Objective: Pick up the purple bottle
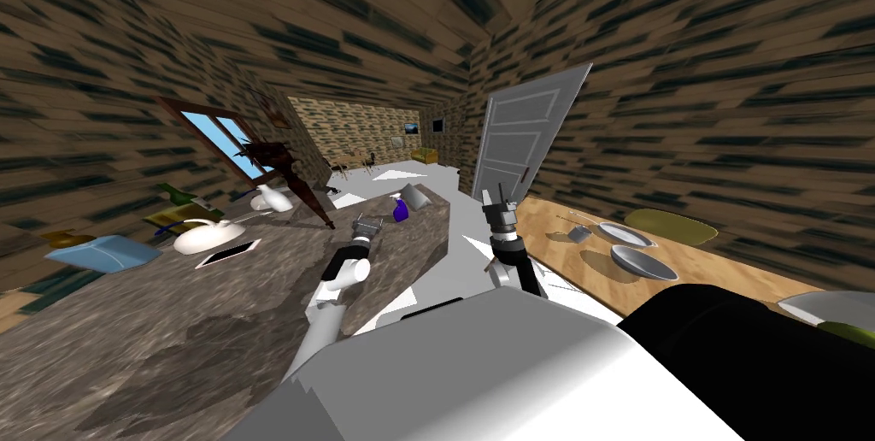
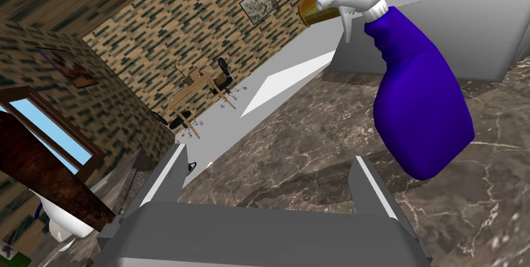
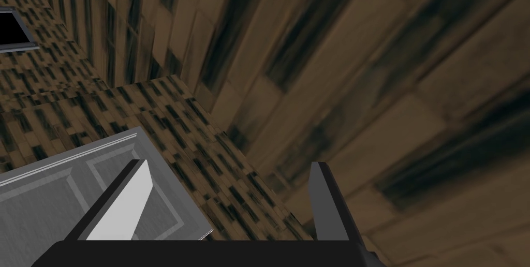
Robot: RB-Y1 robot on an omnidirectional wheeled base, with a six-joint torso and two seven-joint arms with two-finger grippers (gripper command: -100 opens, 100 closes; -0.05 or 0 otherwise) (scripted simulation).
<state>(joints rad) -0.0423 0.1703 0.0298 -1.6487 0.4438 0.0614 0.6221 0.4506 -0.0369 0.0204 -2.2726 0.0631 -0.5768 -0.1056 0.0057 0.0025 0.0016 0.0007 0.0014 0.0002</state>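
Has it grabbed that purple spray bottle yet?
Approach done: the left gripper sits over the marble counter, close to the purple bottle. In hand: lining up, as the bottle stands beyond the open fingers, off to one side. Left: close on it and lift. The right gripper is open.

purple bottle (image 1: 399, 209) on marbled counter (image 1: 171, 333), grey door (image 1: 521, 137)

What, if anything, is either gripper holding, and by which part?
Nothing. The left gripper is open, clear of the purple bottle; the right gripper is open too.

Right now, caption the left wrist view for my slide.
Open left pincer hovers just short of the purple spray bottle on a marbled counter.
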